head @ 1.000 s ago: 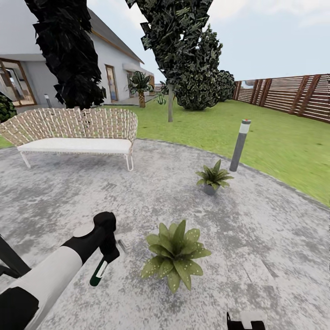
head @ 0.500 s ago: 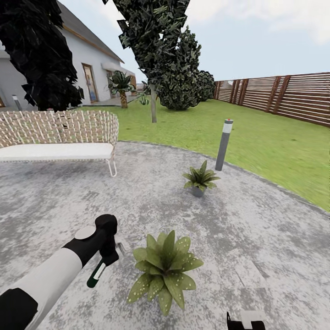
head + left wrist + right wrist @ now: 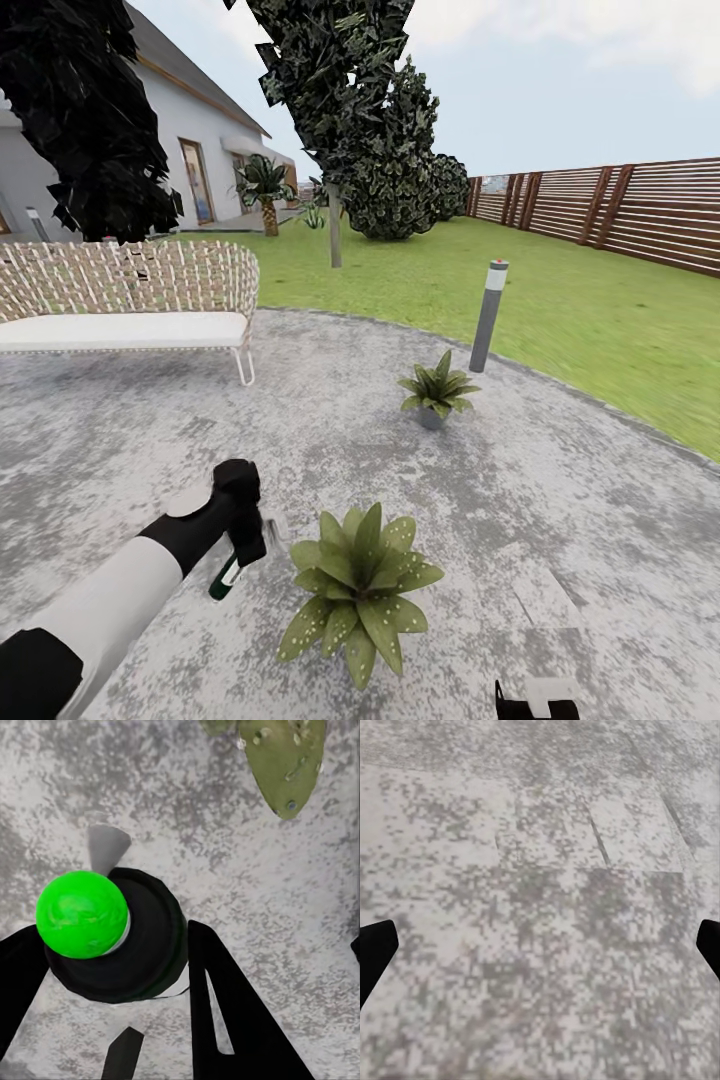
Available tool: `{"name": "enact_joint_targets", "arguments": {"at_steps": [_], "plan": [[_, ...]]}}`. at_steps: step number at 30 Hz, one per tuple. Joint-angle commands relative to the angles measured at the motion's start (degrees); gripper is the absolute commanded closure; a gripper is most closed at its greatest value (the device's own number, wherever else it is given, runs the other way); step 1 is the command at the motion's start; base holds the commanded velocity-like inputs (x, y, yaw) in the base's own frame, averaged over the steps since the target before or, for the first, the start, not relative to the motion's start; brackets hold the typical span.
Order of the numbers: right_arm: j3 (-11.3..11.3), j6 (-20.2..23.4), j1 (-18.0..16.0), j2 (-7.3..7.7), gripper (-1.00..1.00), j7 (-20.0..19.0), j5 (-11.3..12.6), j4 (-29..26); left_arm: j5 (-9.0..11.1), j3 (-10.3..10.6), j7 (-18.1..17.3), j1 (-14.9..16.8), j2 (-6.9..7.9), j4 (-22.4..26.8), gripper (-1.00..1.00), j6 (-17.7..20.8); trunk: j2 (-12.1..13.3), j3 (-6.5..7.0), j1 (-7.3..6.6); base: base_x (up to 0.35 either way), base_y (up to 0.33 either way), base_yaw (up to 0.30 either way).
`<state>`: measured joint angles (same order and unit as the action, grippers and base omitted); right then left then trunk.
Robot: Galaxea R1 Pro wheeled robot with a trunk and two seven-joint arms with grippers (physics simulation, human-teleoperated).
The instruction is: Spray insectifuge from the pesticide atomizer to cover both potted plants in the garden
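Clamped between the black fingers of the left gripper [image 3: 243, 548], the pesticide atomizer [image 3: 226, 577] is held tilted above the grey stone patio [image 3: 560, 520], just beside the nearer potted plant [image 3: 355, 590]. Its dark round body and a bright green part are seen close up at the left wrist [image 3: 112, 934]. The right gripper [image 3: 540, 945] is spread wide over bare paving. A second potted plant [image 3: 436, 390] is set near the patio's far edge, beside a grey bollard lamp [image 3: 489, 315].
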<state>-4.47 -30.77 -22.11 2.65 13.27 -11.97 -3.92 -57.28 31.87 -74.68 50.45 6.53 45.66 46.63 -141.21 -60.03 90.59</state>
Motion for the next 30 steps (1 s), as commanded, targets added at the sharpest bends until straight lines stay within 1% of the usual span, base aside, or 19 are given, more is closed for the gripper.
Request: {"name": "enact_joint_targets", "arguments": {"at_steps": [1,4,7,9,11,12,13,14,16,17,19,21,23,25,27,29,30], "plan": [[-0.4,-0.2,0.0,-0.01,-1.0,0.2,-0.6,0.1,-0.4,0.2,-0.5,0.0,-0.2,1.7,1.0,0.5,0.0,-0.06,-0.01,0.0,0.0,0.0],[-0.4,-0.2,0.0,-0.01,-1.0,0.2,-0.6,0.1,-0.4,0.3,-0.7,-0.1,-0.33,3.1,1.0,0.5,0.0,-0.06,-0.01,0.0,0.0,0.0],[-0.4,-0.2,0.0,-0.01,-1.0,0.2,-0.6,0.1,-0.1,0.2,-0.8,-0.2,0.05,3.3,1.0,0.4,0.0,-0.06,-0.01,0.0,0.0,0.0],[-0.4,-0.2,0.0,-0.01,-1.0,0.2,-0.6,0.1,0.3,0.0,-1.0,-0.3,0.9,2.7,1.0,0.1,0.0,-0.06,-0.01,0.0,0.0,0.0],[-0.4,-0.2,0.0,-0.01,-1.0,0.2,-0.6,0.1,0.6,-0.1,-1.0,-0.4,2.84,1.8,1.0,-0.2,0.0,-0.06,-0.01,0.0,0.0,0.0],[-0.4,-0.2,0.0,-0.01,-1.0,0.2,-0.6,0.1,0.7,-0.1,-0.9,-0.5,3.43,1.5,1.0,-0.7,0.0,-0.06,-0.01,0.0,0.0,0.0],[-0.4,-0.2,0.0,-0.01,-1.0,0.2,-0.6,0.1,0.8,-0.2,-0.8,-0.6,3.93,1.0,1.0,-2.2,0.0,-0.06,-0.01,0.0,0.0,0.0],[-0.4,-0.2,0.0,-0.01,-1.0,0.2,-0.6,0.1,1.0,-0.2,-0.4,-1.4,4.19,0.5,1.0,-4.3,0.0,-0.06,-0.01,0.0,0.0,0.0],[-0.4,-0.2,0.0,-0.01,-1.0,0.2,-0.6,0.1,1.1,-0.4,-0.1,-3.0,4.35,0.2,1.0,-6.2,0.0,-0.06,-0.01,0.0,0.0,0.0],[-0.4,-0.2,0.0,-0.01,-1.0,0.2,-0.7,0.1,1.1,-0.7,0.0,-3.7,4.34,0.2,1.0,-6.7,0.0,-0.06,-0.01,0.0,0.0,0.0],[-0.4,-0.2,0.0,-0.01,-1.0,0.2,-0.7,0.1,1.1,-3.0,0.2,-4.7,4.05,0.1,1.0,-7.5,0.0,-0.06,-0.01,0.0,0.0,0.0],[-0.4,-0.2,0.0,-0.01,-1.0,0.2,-0.7,0.1,1.1,-5.1,0.2,-5.0,3.86,0.3,1.0,-7.8,0.0,-0.06,-0.01,0.0,0.0,0.0],[-0.4,-0.2,0.0,-0.01,-1.0,0.2,-0.7,0.1,1.1,-6.5,0.5,-5.1,3.79,0.6,1.0,-7.8,0.0,-0.06,-0.01,0.0,0.018,0.0],[-0.4,-0.2,0.0,-0.02,-1.0,0.2,-0.7,0.1,1.0,-7.4,2.0,-5.1,3.82,0.8,1.0,-7.6,0.0,-0.06,-0.01,0.0,0.206,0.0],[-0.4,-0.2,0.0,-0.06,-1.0,0.2,-0.7,0.1,0.9,-8.6,4.5,-5.1,3.84,0.9,1.0,-7.5,0.0,-0.06,-0.01,0.0,0.222,0.0],[-0.4,-0.2,0.0,-0.09,-1.0,0.2,-0.7,0.1,0.5,-9.4,5.6,-5.1,3.86,0.8,1.0,-7.4,0.0,-0.06,-0.01,0.0,0.12,0.0],[-0.4,-0.2,0.0,-0.1,-1.0,0.2,-0.7,0.1,0.4,-9.4,5.8,-5.1,3.9,0.7,1.0,-7.4,0.0,-0.06,-0.01,0.0,0.038,0.0]]}}
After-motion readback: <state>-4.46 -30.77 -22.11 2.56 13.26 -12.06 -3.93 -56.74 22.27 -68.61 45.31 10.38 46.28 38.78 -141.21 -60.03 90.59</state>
